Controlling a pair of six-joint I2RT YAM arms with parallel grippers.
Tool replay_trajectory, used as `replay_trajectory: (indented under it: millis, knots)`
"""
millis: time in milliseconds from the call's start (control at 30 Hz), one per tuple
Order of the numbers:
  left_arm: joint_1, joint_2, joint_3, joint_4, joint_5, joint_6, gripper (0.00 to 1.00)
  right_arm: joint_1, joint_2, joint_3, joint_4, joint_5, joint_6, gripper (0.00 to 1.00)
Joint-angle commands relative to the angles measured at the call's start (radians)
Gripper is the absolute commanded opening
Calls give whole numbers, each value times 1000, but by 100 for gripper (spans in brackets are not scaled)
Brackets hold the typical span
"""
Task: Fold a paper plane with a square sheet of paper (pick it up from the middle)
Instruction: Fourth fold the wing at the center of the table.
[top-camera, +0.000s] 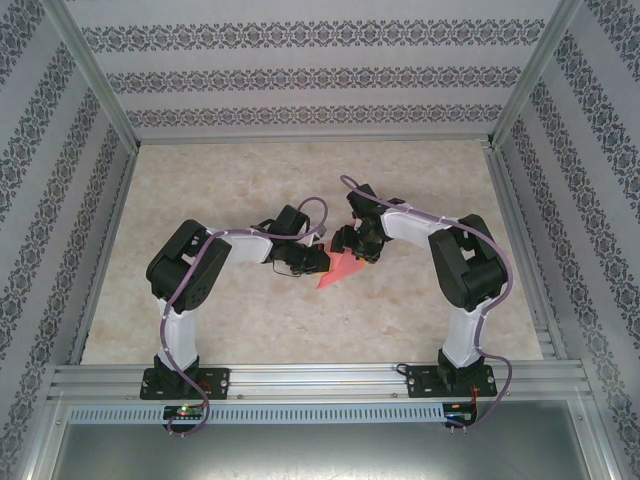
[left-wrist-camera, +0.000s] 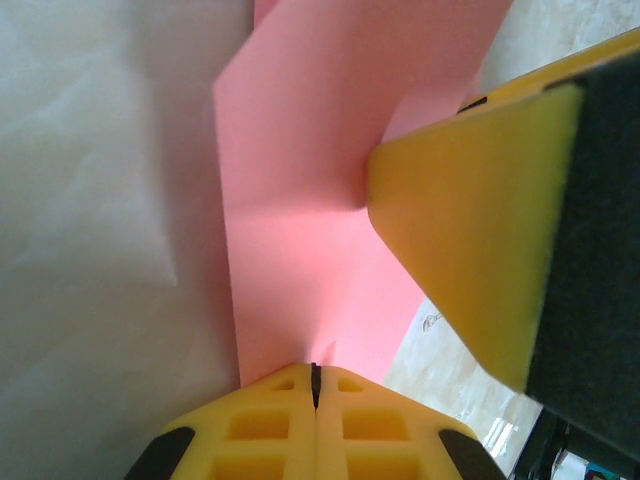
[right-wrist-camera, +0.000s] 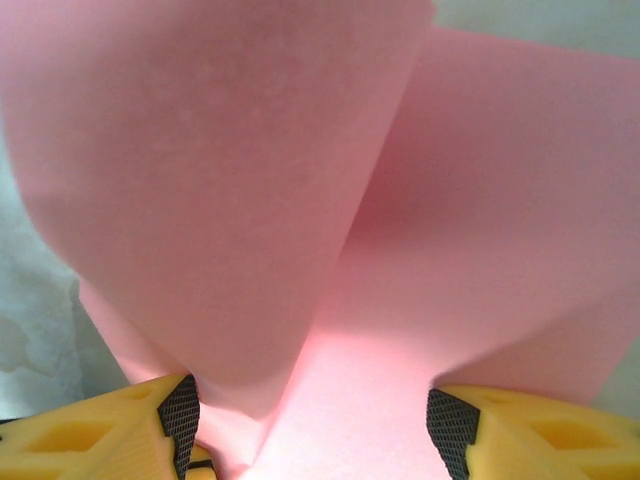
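My left claw (left-wrist-camera: 315, 385) is clenched at the bottom centre of its wrist view, pinching the edge of the thin salmon-pink folded sheet of paper (left-wrist-camera: 300, 200). My right claw (right-wrist-camera: 310, 425) stands released, fingers apart at its view's lower corners, the sheet's flaps between them. From above, the paper lies mid-frame on the beige marbled counter (top-camera: 250, 310).

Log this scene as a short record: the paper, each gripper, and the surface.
paper: pink paper, bent into folds, between the two grippers
left gripper: left gripper shut, pinching the paper's edge
right gripper: right gripper open, with the paper running between its fingers
surface: beige marbled table
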Motion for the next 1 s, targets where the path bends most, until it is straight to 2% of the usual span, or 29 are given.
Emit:
replay_trajectory:
  millis: [0,333,567,967]
  knots:
    - [-9,-16,-4,-31,14,35,7,-4,127,-65,-118,201,41,64]
    - [7,-103,-32,20,-31,-1,16,-2,167,-71,-152,253,54,49]
    - [18,-133,-60,55,-55,-34,17,-2,186,-70,-147,244,53,47]
    - [14,-146,-95,204,12,-95,19,0,196,-83,-144,246,64,47]
